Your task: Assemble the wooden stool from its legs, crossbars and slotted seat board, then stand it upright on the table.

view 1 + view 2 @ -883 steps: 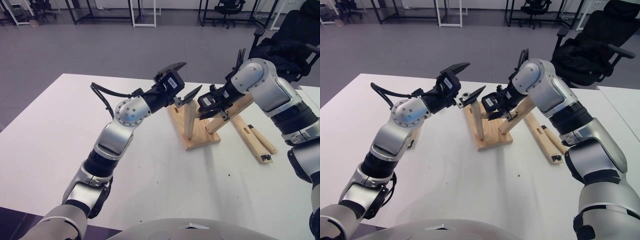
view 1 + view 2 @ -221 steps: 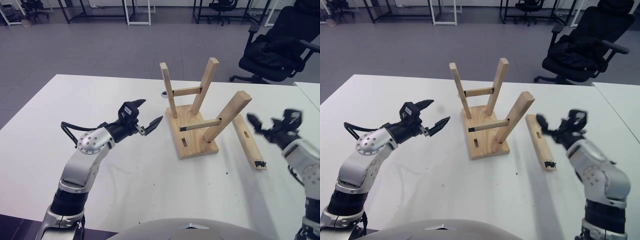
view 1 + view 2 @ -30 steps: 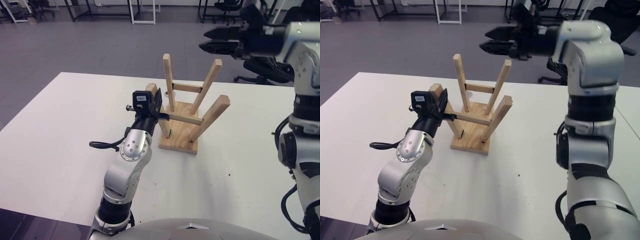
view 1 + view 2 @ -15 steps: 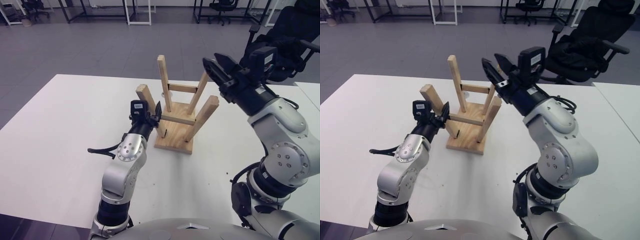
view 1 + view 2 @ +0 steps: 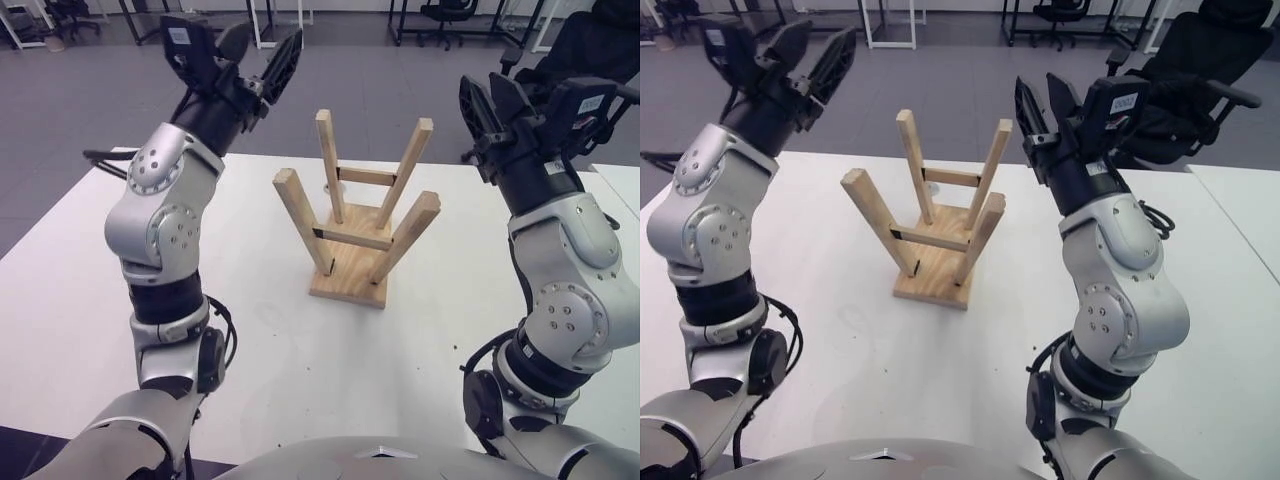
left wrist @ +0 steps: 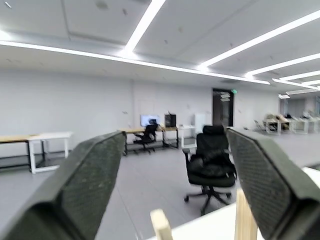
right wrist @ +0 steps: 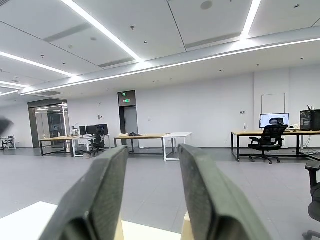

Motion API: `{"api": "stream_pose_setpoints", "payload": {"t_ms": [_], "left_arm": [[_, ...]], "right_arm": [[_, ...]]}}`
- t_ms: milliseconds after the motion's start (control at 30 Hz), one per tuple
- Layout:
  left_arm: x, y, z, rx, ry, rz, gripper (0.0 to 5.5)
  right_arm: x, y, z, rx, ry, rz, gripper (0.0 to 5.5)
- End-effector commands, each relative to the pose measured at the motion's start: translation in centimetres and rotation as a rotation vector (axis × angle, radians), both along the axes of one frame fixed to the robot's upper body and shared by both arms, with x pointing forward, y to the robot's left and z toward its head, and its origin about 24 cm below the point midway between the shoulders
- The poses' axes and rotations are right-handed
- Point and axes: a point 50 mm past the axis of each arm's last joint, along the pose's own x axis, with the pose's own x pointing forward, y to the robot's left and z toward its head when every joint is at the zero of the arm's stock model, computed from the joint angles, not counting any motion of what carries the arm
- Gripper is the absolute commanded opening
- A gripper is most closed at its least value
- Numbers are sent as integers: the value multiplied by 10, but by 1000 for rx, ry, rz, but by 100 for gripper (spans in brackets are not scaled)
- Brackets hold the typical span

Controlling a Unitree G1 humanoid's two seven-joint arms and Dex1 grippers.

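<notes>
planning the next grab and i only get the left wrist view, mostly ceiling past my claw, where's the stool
Observer: The stool is upside down on the table, resting on its seat board.
Operator: is anything gripping it
Observer: No. The left claw is open and raised high, up and to the left of the stool, clear of it.
Operator: and the right one
Observer: The right claw is open too, raised on the stool's right side and touching nothing.
</notes>
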Motion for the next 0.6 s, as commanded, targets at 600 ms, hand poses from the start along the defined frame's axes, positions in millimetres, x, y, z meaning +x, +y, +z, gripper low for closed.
{"api": "stream_pose_setpoints", "payload": {"t_ms": [600], "left_arm": [[11,-26,-94,214,118,128,370]], "right_arm": [[28,1,-49,-61,240,9,188]]}}
